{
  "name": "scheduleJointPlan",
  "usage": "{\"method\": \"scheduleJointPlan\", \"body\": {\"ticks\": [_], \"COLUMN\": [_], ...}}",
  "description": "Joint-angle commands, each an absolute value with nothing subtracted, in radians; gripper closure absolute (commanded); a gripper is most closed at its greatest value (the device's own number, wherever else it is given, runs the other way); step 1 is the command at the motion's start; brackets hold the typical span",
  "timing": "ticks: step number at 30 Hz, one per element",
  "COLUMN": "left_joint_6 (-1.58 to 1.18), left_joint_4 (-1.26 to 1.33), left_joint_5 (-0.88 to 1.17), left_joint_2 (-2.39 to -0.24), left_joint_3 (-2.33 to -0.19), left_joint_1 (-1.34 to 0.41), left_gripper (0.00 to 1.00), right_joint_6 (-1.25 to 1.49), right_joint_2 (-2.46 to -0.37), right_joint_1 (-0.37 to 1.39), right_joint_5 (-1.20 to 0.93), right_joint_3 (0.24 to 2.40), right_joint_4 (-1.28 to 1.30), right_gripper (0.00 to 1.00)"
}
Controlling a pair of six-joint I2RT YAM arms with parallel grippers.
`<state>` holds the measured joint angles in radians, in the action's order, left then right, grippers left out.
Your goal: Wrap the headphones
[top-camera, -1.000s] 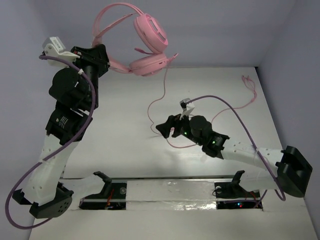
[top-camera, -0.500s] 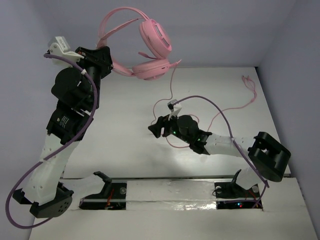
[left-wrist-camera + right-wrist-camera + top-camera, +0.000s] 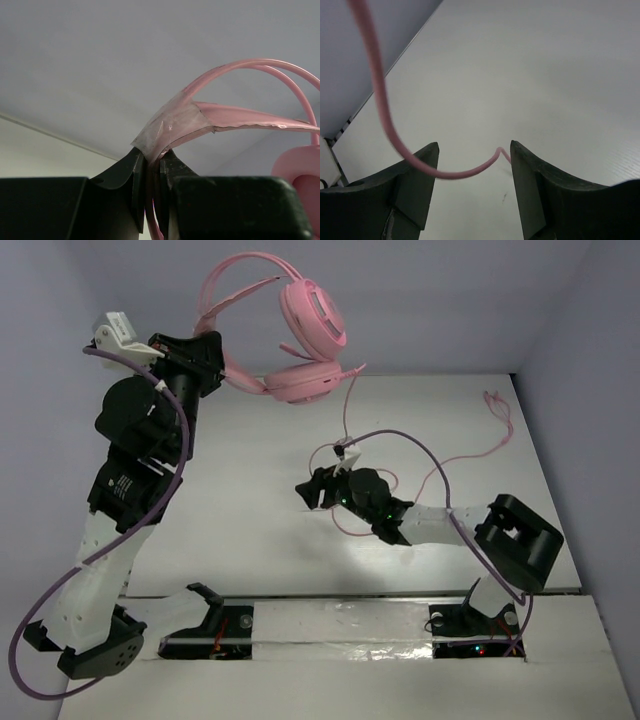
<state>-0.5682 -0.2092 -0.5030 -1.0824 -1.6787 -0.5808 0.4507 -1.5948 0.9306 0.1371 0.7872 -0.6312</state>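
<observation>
The pink over-ear headphones with round padded earcups (image 3: 313, 315) hang in the air above the far side of the white table (image 3: 250, 460). The left gripper (image 3: 152, 167) is pressed tight on a taped stretch of their double headband (image 3: 240, 117), whose arch runs from the jaws out to the right, with the earcups at that end. Their thin pink cord (image 3: 345, 420) drops from the lower earcup (image 3: 300, 382) to the table and loops through the gap between the spread fingers of the right gripper (image 3: 474, 150), unclamped.

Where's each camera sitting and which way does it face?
Top external: above and behind, looking down at the table; left arm and right arm show.
Left wrist: looks along the shut left pincer clamping the headphones.
Right wrist: looks down past the open right pincer at the table.
Shared: top and right wrist show the cord.
</observation>
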Motion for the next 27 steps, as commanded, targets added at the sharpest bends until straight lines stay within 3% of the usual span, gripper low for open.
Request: {"method": "scheduleJointPlan", "body": {"ticks": [1,2,4,8,11,19,26,27], "left_joint_6": [-0.635,-0.635,-0.637,-0.667,-0.696,-0.677,-0.577,-0.554], "left_joint_4": [-0.089,-0.092,-0.100,-0.052,-0.014,0.106,0.155,0.156], "left_joint_5": [-0.488,-0.497,-0.521,-0.537,-0.549,-0.727,-0.879,-0.897], "left_joint_2": [-1.032,-1.032,-1.028,-1.006,-0.997,-0.999,-1.034,-1.051], "left_joint_3": [-1.746,-1.746,-1.737,-1.664,-1.596,-1.454,-1.394,-1.394], "left_joint_1": [-0.577,-0.577,-0.577,-0.577,-0.577,-0.577,-0.577,-0.577], "left_gripper": [1.00,1.00,1.00,1.00,1.00,1.00,1.00,1.00], "right_joint_6": [0.439,0.443,0.457,0.515,0.569,0.554,0.549,0.540], "right_joint_2": [-1.624,-1.647,-1.684,-1.787,-1.812,-1.655,-1.457,-1.431], "right_joint_1": [0.902,0.902,0.902,0.902,0.902,0.992,1.084,1.095], "right_joint_5": [0.157,0.146,0.091,-0.050,-0.098,-0.126,-0.147,-0.150], "right_joint_3": [0.828,0.830,0.847,0.854,0.838,0.758,0.710,0.727], "right_joint_4": [-0.782,-0.798,-0.844,-0.960,-1.055,-0.868,-0.583,-0.446], "right_gripper": [0.35,0.37,0.51,0.60,0.75,1.00,1.00,1.00]}}
